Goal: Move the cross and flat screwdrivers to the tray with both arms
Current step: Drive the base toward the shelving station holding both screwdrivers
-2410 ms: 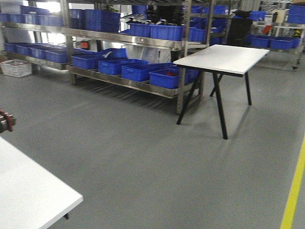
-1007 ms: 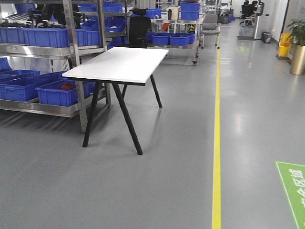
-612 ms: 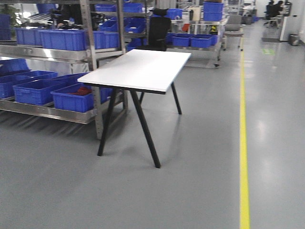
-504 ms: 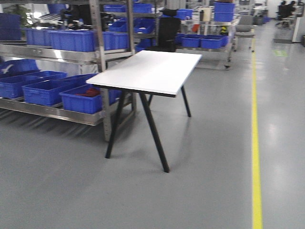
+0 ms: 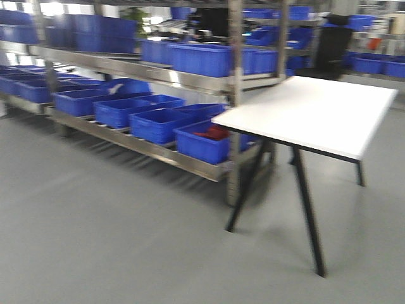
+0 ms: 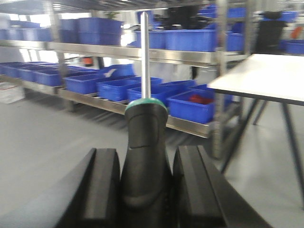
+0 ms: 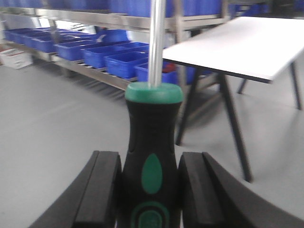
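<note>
A factory storeroom: steel racks point(image 5: 235, 95) of blue plastic bins point(image 5: 155, 123), grey industrial floor point(image 5: 114, 247).

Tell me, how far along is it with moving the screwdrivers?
Pickup looks done: the left end effector grips the first screwdriver, the right end effector the second screwdriver. In hand: carrying both; a white table stands ahead. Left: placing both in the tray, which no view shows.

Two screwdrivers point(image 6: 146, 123) point(image 7: 153, 123), two grippers point(image 6: 147, 164) point(image 7: 151, 168), one white table point(image 5: 316, 111), several steel racks point(image 5: 235, 95), over a dozen blue bins point(image 5: 201, 144).
</note>
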`<state>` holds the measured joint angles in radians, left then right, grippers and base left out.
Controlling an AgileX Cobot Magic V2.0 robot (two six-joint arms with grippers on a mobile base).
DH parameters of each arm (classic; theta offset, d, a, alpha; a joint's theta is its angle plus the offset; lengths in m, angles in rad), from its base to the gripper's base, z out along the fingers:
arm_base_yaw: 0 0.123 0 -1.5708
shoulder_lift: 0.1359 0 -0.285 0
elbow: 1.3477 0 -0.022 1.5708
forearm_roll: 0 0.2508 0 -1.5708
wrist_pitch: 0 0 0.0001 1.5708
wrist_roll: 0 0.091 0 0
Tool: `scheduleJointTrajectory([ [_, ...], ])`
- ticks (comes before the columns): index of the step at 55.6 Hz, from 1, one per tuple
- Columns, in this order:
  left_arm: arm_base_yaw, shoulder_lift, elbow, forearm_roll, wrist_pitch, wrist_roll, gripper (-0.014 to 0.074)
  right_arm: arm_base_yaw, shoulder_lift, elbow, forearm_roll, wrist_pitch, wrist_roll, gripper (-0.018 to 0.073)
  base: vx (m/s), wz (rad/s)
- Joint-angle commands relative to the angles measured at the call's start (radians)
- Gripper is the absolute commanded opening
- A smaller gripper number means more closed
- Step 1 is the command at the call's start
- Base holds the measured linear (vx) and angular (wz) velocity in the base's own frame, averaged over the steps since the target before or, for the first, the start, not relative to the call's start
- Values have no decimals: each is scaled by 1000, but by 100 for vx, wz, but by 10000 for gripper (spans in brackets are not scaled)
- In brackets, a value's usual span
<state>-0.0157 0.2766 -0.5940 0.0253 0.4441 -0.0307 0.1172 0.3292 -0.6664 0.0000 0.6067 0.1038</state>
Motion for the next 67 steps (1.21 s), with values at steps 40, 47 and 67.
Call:
scheduleJointTrajectory([
  [40, -5, 9, -29, -6, -103, 0, 3, -5, 18, -28, -17, -96, -3, -8, 52, 60],
  [47, -5, 9, -29, -6, -103, 0, 3, -5, 18, -28, -17, -96, -3, -8, 55, 32],
  [67, -5, 9, -29, -6, -103, 0, 3, -5, 18, -28, -17, -96, -3, -8, 58, 29],
])
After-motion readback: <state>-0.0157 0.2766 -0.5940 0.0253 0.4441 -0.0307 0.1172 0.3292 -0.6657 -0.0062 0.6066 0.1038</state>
